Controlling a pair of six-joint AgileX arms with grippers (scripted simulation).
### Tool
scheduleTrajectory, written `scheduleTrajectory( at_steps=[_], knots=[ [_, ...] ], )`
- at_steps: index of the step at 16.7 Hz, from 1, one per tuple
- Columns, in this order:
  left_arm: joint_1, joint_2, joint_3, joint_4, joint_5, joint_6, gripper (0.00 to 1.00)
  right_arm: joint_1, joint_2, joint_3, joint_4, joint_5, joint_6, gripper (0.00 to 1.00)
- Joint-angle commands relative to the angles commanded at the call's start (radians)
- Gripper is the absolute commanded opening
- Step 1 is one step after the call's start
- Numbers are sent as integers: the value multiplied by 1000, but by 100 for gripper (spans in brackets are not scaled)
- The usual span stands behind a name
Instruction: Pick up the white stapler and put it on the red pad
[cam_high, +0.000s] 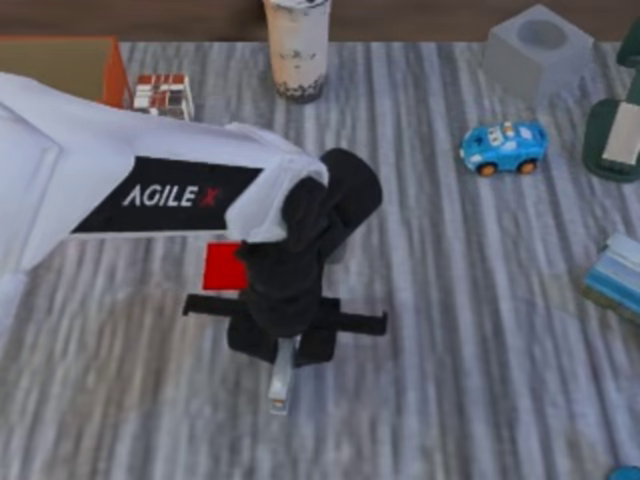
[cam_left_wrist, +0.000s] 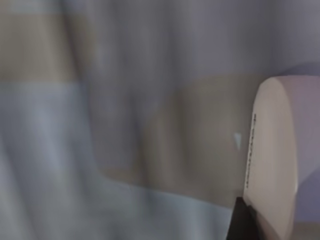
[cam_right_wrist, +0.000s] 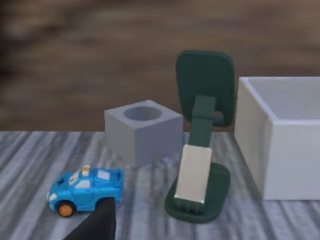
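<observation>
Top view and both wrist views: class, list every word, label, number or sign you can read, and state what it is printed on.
"AGILE X": white letters, the X red, on the black panel of the left arm.
Stapler: a dotted line of tiny marks along its edge in the left wrist view, too small to read.
Nothing else carries readable text.

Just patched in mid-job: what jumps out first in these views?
The big white left arm reaches over the table's middle, its left tool down over the white stapler, whose grey tip pokes out below it. The red pad peeks out beside the arm. At the right, a blue toy car stands out.
</observation>
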Motion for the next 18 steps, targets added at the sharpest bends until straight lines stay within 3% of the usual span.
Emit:
scheduleTrajectory(
  at_steps=[9, 18],
  knots=[
    [0, -5, 15, -17, 0, -1, 0, 0, 0, 0, 0, 0, 0, 100],
    [15, -118, 234, -355, -1, -6, 0, 0, 0, 0, 0, 0, 0, 100]
  ],
)
